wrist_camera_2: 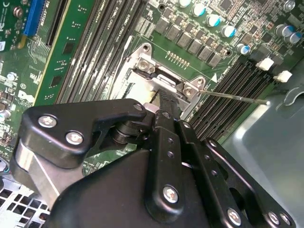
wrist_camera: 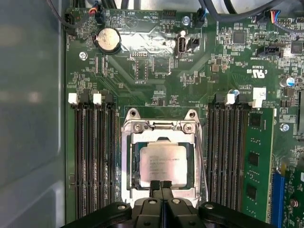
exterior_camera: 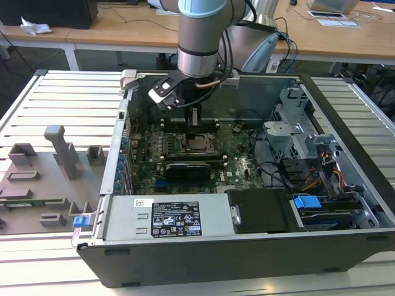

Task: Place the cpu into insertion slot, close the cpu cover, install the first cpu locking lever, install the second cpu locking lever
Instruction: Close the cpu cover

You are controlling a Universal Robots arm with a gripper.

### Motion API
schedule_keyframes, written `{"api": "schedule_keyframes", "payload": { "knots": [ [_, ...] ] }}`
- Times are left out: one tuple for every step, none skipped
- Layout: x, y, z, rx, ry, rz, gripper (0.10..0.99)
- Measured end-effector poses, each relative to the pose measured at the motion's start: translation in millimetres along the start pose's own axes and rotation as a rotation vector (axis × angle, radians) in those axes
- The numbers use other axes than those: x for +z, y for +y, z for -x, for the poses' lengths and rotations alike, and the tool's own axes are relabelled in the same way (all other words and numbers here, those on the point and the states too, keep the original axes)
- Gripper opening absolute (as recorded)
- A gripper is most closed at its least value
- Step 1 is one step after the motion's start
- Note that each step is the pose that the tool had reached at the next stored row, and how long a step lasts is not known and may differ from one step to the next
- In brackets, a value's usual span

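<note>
From my station I read this as the seam between closing the cpu cover and the first locking lever. In the first wrist view the cpu lies flat in the insertion slot, its grey top showing through the window of the cpu cover. The cover looks folded down over the chip. The gripper has its two fingers pressed together with nothing between them, and the tips sit at the edge of the cover nearest the camera, between the banks of memory slots. I think the tips are touching the frame, but from this angle I can't be sure they aren't just above it.

In the second wrist view a thin locking lever juts out sideways from the socket's corner, clear of the board, so I judge it isn't latched.

As I see it, the next move needs the closed tips set squarely on that slim wire, then a steady push down and inward. The cover must stay flat so the rod doesn't slip aside
</note>
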State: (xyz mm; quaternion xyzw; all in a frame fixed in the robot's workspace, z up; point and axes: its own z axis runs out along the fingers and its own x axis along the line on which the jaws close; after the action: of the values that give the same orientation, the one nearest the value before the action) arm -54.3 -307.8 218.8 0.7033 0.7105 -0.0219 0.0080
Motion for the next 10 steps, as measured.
{"api": "schedule_keyframes", "payload": {
  "knots": [
    [0.2,-1.2,0.0,0.000,0.0000,0.000,0.106],
    [0.4,-2.1,0.0,0.000,0.0000,0.000,0.106],
    [0.6,-3.0,0.0,0.000,-0.0001,0.000,0.106],
    [1.0,-4.2,0.0,0.000,-0.0002,0.000,0.106],
    [1.5,-5.2,-0.1,0.000,-0.0001,0.000,0.106],
    [1.8,-5.8,-0.1,0.000,-0.0001,0.000,0.106],
    [2.7,-6.8,-0.2,0.000,0.0001,0.000,0.106],
    [3.5,-7.4,-0.2,0.000,0.0001,0.000,0.106],
    [4.8,-8.4,-0.3,0.000,0.0000,0.000,0.106],
    [5.3,-9.3,-0.2,0.000,-0.0001,0.000,0.106]
  ]
}}
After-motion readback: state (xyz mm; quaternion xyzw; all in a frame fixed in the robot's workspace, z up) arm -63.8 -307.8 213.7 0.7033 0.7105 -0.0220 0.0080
